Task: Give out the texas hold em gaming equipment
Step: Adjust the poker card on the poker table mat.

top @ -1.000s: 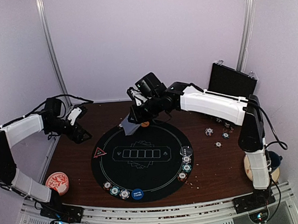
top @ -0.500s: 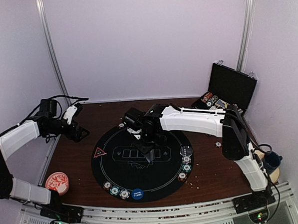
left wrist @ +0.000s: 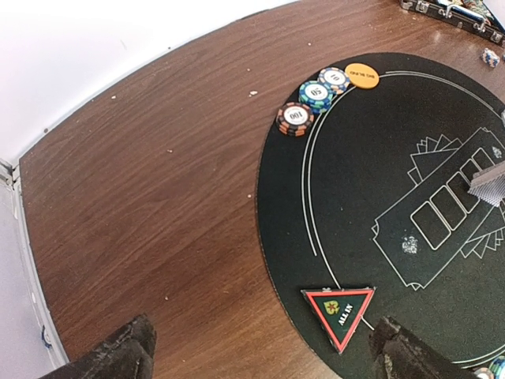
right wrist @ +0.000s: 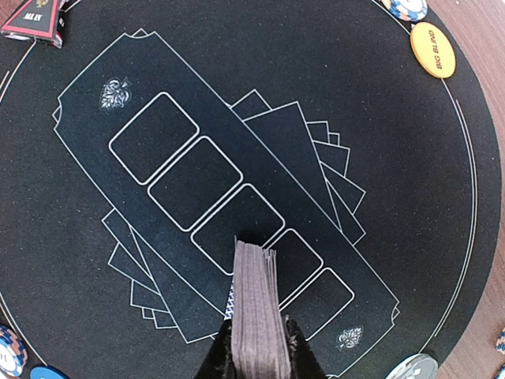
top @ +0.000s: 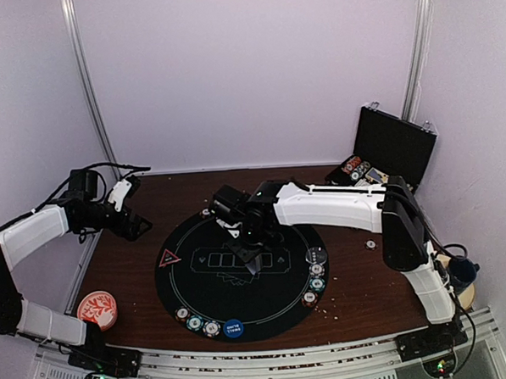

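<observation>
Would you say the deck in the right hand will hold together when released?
Probably not: the deck is many loose cards pinched edge-on by the right hand, so it may splay. Released on edge over the mat, it would likely topple flat.

The overhead camera sits high behind the two arm bases and looks down and forward from well off, taking in the whole table (top: 130,264), the round black mat (top: 242,300) and the back wall. The left wrist camera hangs over the table's left side, tilted down at the mat's left rim, near enough to read the red triangle marker (left wrist: 339,314) and the orange disc (left wrist: 362,75). The right wrist camera points almost straight down, close over the mat's middle, with a stack of cards (right wrist: 256,316) at its bottom edge. All three views share the mat's printed row of boxes and the triangle. Both wrist views also catch the disc and the stack.
</observation>
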{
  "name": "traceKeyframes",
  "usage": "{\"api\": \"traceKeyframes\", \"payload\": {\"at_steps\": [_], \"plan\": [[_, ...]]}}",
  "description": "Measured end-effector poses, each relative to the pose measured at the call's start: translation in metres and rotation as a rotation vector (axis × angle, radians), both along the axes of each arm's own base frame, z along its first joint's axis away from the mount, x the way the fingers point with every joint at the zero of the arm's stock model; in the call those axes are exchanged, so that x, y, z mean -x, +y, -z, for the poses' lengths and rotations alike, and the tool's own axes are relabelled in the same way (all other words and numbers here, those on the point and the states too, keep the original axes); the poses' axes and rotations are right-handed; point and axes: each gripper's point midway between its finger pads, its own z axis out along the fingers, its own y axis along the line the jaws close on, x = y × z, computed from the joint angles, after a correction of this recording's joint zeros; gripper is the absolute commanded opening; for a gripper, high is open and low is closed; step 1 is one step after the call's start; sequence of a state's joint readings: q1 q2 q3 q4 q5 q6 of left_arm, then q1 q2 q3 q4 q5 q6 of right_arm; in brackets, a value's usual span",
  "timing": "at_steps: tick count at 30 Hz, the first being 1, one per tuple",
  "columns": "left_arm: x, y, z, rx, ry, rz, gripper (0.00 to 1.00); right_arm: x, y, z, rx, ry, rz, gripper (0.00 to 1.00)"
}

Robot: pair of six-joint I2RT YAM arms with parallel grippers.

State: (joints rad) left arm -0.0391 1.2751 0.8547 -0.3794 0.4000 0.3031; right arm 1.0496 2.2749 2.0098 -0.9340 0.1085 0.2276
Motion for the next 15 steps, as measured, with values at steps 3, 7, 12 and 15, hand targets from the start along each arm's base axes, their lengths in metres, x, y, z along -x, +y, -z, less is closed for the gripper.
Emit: {"api": "traceKeyframes", "payload": {"at_steps": [3,7,12,15], "plan": [[-0.0016,0.0,-0.0015,0.001,-0.009,-0.001,0.98,0.0004,-0.0002,-0.0006,-0.005,0.001,0.006,0.11],[-0.0022,0.0002,-0.0016,0.001,-0.012,-0.003,0.98,0.0004,-0.0002,-0.0005,-0.007,0.003,0.007,0.14],[-0.0015,0.0007,0.0003,-0.001,-0.008,-0.006,0.98,-0.0006,0.0009,-0.0008,-0.014,0.001,0.012,0.18],[-0.0016,0.0008,0.0004,-0.001,-0.008,-0.007,0.98,-0.0025,0.0016,0.0008,-0.024,0.001,0.016,0.18]]}}
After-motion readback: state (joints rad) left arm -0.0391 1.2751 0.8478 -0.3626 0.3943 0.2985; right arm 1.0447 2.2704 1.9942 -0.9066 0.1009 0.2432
